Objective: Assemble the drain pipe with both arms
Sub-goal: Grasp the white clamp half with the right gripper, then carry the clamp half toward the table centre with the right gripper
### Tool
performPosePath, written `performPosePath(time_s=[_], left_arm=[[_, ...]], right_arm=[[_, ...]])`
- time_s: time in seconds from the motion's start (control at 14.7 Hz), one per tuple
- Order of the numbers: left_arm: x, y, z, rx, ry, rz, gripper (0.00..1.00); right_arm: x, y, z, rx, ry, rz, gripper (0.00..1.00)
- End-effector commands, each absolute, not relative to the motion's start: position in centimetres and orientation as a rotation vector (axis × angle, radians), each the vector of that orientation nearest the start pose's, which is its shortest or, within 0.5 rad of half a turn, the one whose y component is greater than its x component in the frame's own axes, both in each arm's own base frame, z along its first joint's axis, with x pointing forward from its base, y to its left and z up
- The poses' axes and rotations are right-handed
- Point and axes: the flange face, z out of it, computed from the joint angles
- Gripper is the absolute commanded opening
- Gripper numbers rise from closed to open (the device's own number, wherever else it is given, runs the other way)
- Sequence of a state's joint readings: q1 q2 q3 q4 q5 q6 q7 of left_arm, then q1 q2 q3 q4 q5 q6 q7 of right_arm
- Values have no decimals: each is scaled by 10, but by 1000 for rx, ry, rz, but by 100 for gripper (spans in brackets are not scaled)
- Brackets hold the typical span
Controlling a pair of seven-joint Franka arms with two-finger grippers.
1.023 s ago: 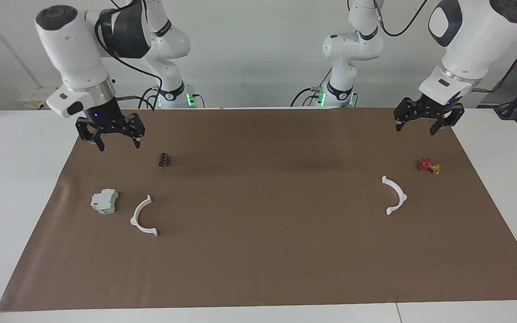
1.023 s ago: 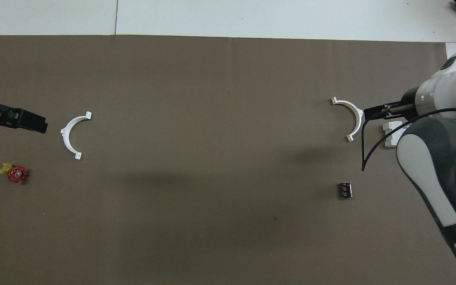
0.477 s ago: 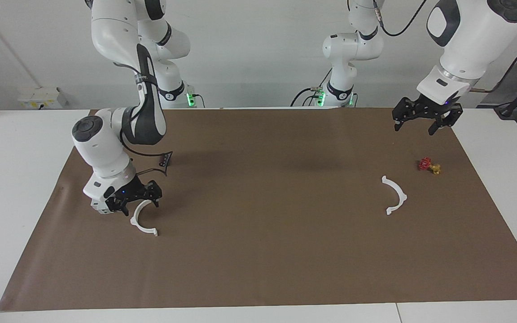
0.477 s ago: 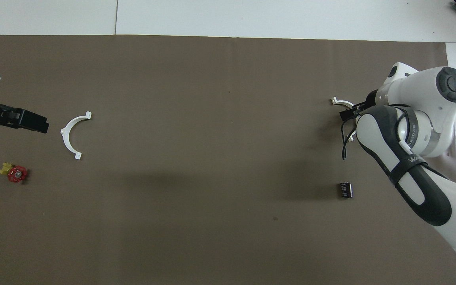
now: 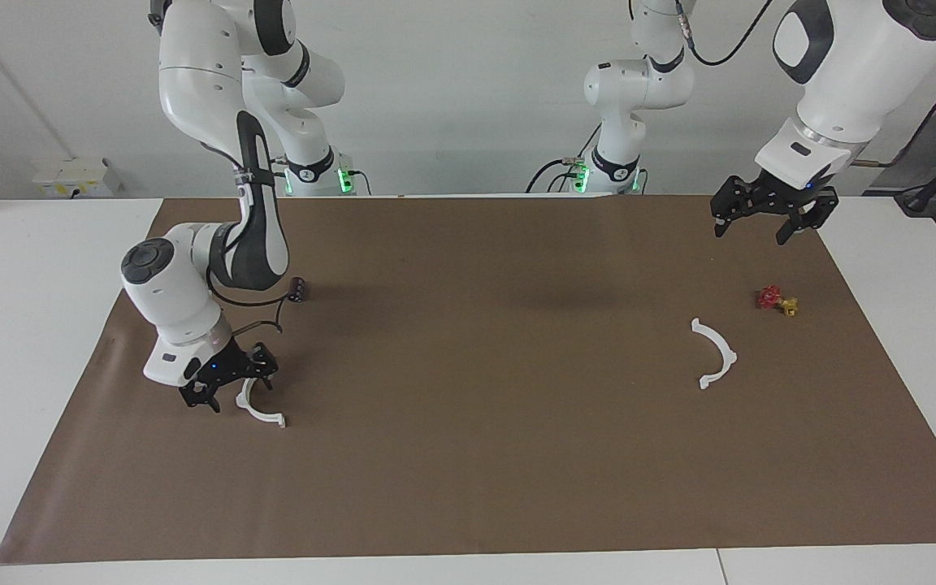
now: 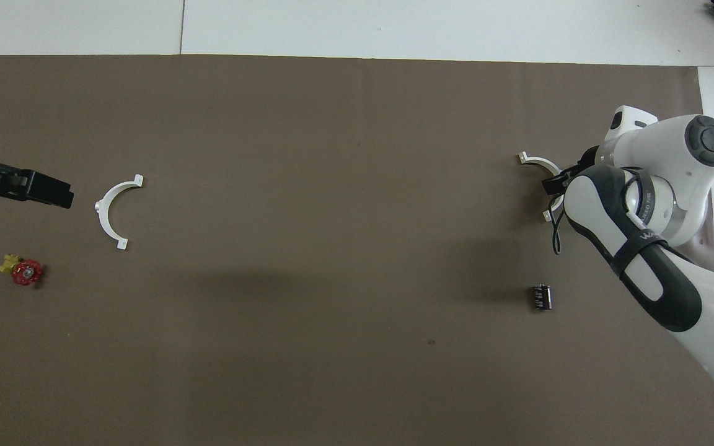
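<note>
The right pincer (image 5: 228,388) is low at the white half-ring (image 5: 259,404) at the right arm's end of the table (image 5: 468,487), fingers spread astride its upper part, not closed. The left pincer (image 5: 766,218) hangs open in the air, waiting. The second half-ring (image 5: 714,353) lies near a red-and-yellow valve (image 5: 776,300)

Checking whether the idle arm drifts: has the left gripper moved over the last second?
No. The left gripper hangs over the mat's edge, the same way off the red-and-yellow valve as before, apart from a slight wobble.
</note>
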State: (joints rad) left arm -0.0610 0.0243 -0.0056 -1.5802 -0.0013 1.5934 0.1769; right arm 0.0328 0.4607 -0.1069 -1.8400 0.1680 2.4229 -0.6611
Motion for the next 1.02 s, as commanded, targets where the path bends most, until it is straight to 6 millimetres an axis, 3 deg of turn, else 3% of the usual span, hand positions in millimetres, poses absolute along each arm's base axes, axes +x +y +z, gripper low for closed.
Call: performPosePath(time_s=[0.0,0.27,0.41,0.55,0.68,0.82,0.95], left_arm=[[554,-39,612,-3134,390,-9,100],[554,-42,612,-3133,398,-11,100],[556,-41,614,-3130,400,-35,100],[564,-45,620,-3120,412,-167,100],[566,-48,621,-3115,430,-185,100],[566,-56,622,-3114,447,-189,100],[559,-54,616,-3121,437,-113,100]], right_arm=[[659,-45,288,-3007,-755,-267,0],[664,-38,294,-3014,-722,-291,0],[670,-33,312,-3019,-657,-303,0],[669,-13,333,-3024,-590,-266,0],[662,24,356,-3018,-540,-221,0],[650,80,375,-3066,-451,-146,0],[636,149,383,-3131,-390,-149,0]])
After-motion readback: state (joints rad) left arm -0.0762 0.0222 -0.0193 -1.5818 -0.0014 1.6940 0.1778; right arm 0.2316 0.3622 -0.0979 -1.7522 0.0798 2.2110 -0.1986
